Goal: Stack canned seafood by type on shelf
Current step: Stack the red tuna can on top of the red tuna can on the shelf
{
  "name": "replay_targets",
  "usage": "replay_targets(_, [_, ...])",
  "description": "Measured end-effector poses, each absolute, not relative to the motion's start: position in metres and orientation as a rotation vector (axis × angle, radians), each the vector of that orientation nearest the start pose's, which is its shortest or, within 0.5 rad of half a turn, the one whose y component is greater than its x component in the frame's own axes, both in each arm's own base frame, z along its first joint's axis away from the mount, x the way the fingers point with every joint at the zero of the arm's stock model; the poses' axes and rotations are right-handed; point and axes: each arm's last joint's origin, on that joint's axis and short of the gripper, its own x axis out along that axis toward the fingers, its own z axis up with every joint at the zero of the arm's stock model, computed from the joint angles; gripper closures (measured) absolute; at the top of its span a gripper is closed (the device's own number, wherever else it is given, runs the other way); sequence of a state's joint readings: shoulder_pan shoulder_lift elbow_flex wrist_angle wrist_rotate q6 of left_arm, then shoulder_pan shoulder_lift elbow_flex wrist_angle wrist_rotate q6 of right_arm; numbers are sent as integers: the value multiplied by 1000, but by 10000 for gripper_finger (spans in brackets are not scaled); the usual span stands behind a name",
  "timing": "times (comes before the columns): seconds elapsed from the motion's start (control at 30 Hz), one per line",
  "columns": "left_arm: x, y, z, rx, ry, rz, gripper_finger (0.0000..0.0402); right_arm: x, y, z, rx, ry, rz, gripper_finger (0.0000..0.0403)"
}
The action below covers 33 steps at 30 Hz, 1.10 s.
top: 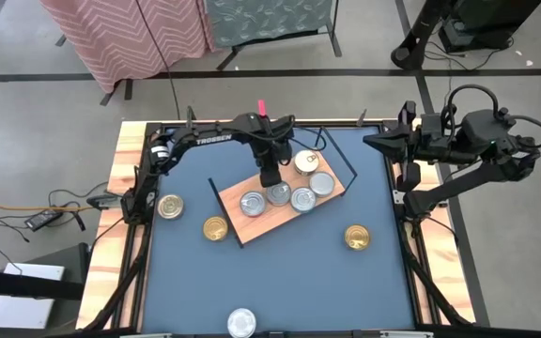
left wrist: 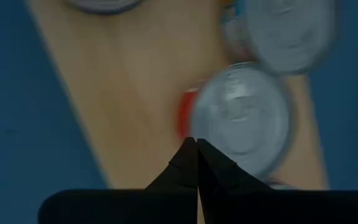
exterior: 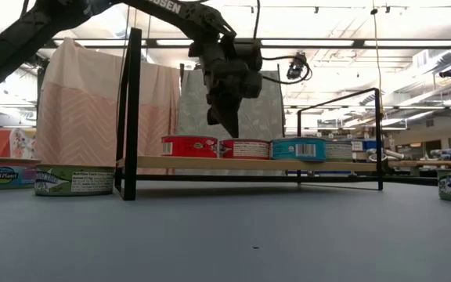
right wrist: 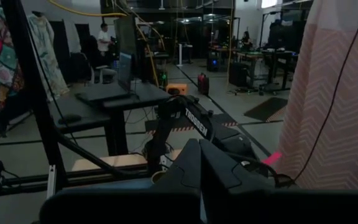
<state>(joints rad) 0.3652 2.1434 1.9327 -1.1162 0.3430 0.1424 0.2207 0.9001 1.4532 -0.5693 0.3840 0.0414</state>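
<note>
With its fingers pressed together and empty, the left gripper [top: 270, 178] hovers over the light-wood shelf [top: 263, 225]
Silver-lidded round tins [top: 278, 196] sit grouped there; right gripper [top: 376, 141], likewise closed, waits at the table's far right

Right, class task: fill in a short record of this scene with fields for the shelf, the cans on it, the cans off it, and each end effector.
shelf: light-wood board set at an angle mid-table
cans on shelf: five, silver lids
cans off shelf: three gold-lidded on the blue table, one silver at the near edge
left end effector: shut, empty, above the shelf's cans
right end effector: shut, parked at the table's right rim
</note>
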Motion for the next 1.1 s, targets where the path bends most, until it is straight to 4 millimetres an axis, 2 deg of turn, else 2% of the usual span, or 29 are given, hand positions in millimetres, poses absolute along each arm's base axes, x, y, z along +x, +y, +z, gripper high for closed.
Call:
replay_targets(0.07, [413, 144, 241, -397, 1225, -118, 401, 127, 17, 489, 37, 11, -164, 398])
replay_targets(0.23, [416, 135, 239, -367, 1234, -123, 401, 127, 17, 489, 37, 11, -164, 398])
replay_targets(0.8, [415, 143, 238, -416, 1212, -143, 401, 127, 18, 493, 32, -30, -153, 398])
replay_targets(1.1, [422, 146, 218, -421, 1237, -144, 401, 126, 21, 494, 27, -37, -146, 398])
